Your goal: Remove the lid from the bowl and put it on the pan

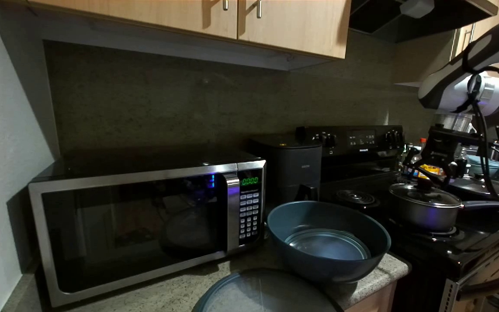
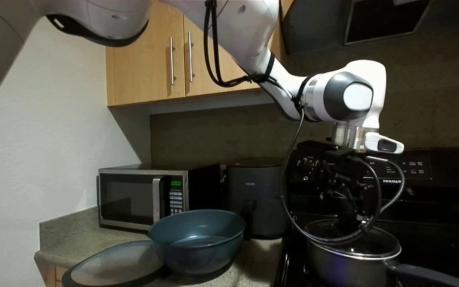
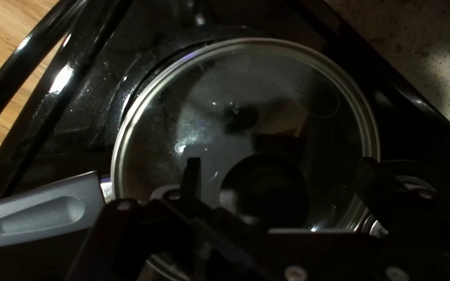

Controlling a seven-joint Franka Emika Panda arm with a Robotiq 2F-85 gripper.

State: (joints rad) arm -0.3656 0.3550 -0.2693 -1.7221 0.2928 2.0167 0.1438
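We note the lid [image 3: 233, 136] on the pan [image 1: 426, 217] and the gripper [image 3: 281, 166] spread apart to either side of its knob [image 3: 266, 185], so we judge placement to be at release, the next move calling for a straight rise without nudging the lid.

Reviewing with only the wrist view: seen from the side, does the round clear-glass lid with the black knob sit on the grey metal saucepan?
Observer: Yes; in an exterior view, the round clear-glass lid rests on the grey metal saucepan, no gap visible at its rim.
Operator: What stands on the speckled beige counter?
Observer: A wide blue-grey bowl, open on top.
Operator: And beside it?
Observer: In both exterior views, a round greyish disc with a dark rim.
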